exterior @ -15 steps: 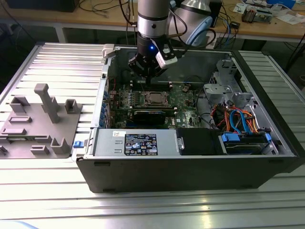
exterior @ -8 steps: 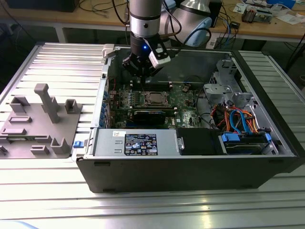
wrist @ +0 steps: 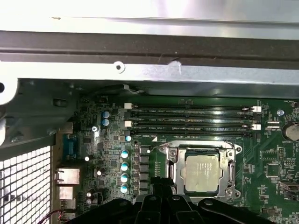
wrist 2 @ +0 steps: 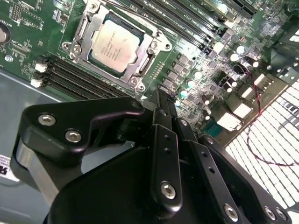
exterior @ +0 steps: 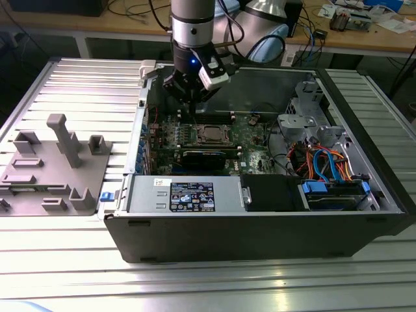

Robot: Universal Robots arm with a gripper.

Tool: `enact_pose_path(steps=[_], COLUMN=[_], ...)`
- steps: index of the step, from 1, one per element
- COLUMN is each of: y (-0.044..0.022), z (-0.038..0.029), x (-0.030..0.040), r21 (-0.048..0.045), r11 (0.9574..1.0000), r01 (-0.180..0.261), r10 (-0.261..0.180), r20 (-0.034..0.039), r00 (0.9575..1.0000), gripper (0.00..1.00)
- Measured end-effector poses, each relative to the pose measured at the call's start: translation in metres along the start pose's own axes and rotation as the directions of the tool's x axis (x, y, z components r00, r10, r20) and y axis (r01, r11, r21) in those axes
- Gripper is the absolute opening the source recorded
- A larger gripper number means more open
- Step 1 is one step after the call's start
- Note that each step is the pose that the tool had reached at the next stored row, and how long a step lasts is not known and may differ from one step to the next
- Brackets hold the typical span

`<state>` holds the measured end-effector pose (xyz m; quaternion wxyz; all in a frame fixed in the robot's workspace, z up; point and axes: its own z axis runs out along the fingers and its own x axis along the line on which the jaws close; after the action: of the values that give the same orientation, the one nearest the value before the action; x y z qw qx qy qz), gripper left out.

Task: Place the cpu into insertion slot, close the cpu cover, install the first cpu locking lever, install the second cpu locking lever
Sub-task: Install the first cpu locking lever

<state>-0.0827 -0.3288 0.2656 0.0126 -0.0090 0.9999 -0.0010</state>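
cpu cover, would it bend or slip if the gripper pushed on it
The cpu cover is a thin metal frame, so probably stiff but springy. It looks smooth and shiny, so the gripper might slide. It lies flat over the cpu, so tipping seems unlikely.

Silver cpu [wrist 2: 115, 45], green motherboard [wrist: 273, 158], silver cpu cover [wrist 2: 152, 60], black gripper [wrist 2: 161, 100]

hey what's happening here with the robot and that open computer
A robot arm's gripper hangs inside an open computer case, just above the green motherboard and beside the insertion slot. The cpu already sits in that socket with the cpu cover lying down around it. The fingers are together and hold nothing.
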Motion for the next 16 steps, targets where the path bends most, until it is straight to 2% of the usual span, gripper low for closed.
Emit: enact_pose_path(steps=[3,6,9,12,16], y=[0.0002,0.0013,0.0054,0.0137,0.0201], z=[-0.0010,-0.0012,-0.0013,-0.0011,0.0015], x=[0.0084,0.0175,0.0211,0.0225,0.0237], r21=[0.0001,0.0002,0.0002,0.0001,-0.0015], r11=[1.0000,1.0000,1.0000,1.0000,1.0000], r01=[0.000,0.000,0.000,0.001,0.003], r10=[0.000,0.000,0.000,-0.001,-0.003], r20=[0.0069,0.0095,0.0096,0.0096,0.0096], r00=[1.0000,1.0000,1.0000,1.0000,1.0000], gripper=[0.11,0.11,0.11,0.11,0.11])
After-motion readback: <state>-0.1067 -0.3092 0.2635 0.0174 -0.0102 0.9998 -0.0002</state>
